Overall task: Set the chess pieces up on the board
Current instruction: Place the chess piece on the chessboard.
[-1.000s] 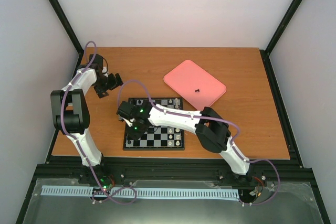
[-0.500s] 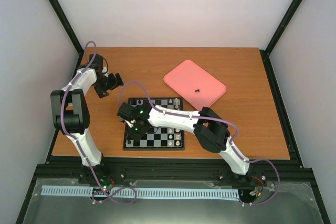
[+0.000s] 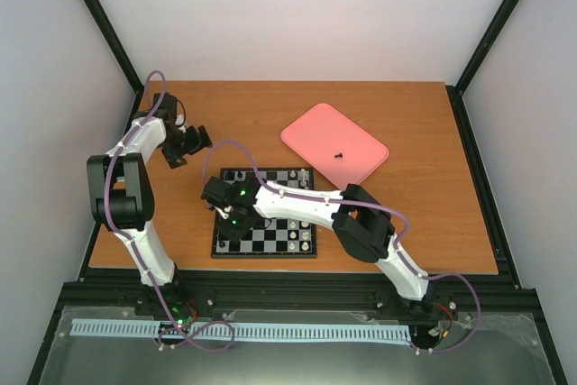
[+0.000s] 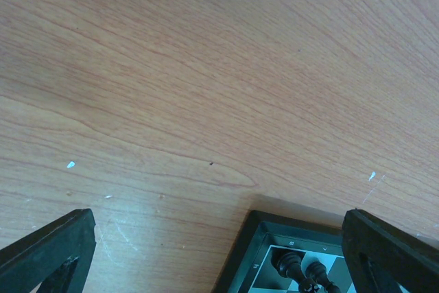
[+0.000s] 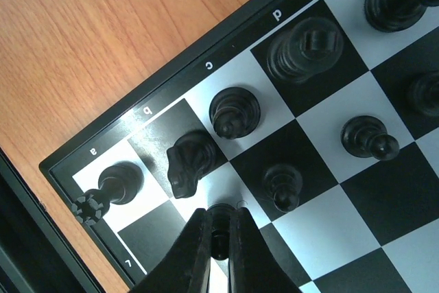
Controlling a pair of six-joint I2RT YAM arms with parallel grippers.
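chess pieces (image 5: 235, 113) stand on the board (image 5: 405, 197) right under your right gripper (image 5: 220, 219), whose fingers (image 5: 194, 255) are pinched together on 1 black pawn (image 5: 219, 232). just beyond its tips sit a knight (image 5: 188, 162) and a corner rook (image 5: 113, 186). your left gripper (image 4: 218, 228) hangs spread wide over bare table (image 4: 206, 66), with a corner of the board just ahead of it. farthest off, 1 black piece (image 3: 340, 156) lies on the pink tray (image 3: 315, 132).

Bright, even overhead light casts only soft, faint shadows on the table (image 3: 433, 223), a pale sheen glares off the board (image 5: 206, 66) by its corner, and the right gripper (image 5: 218, 245), close to its lens, looks blurred.
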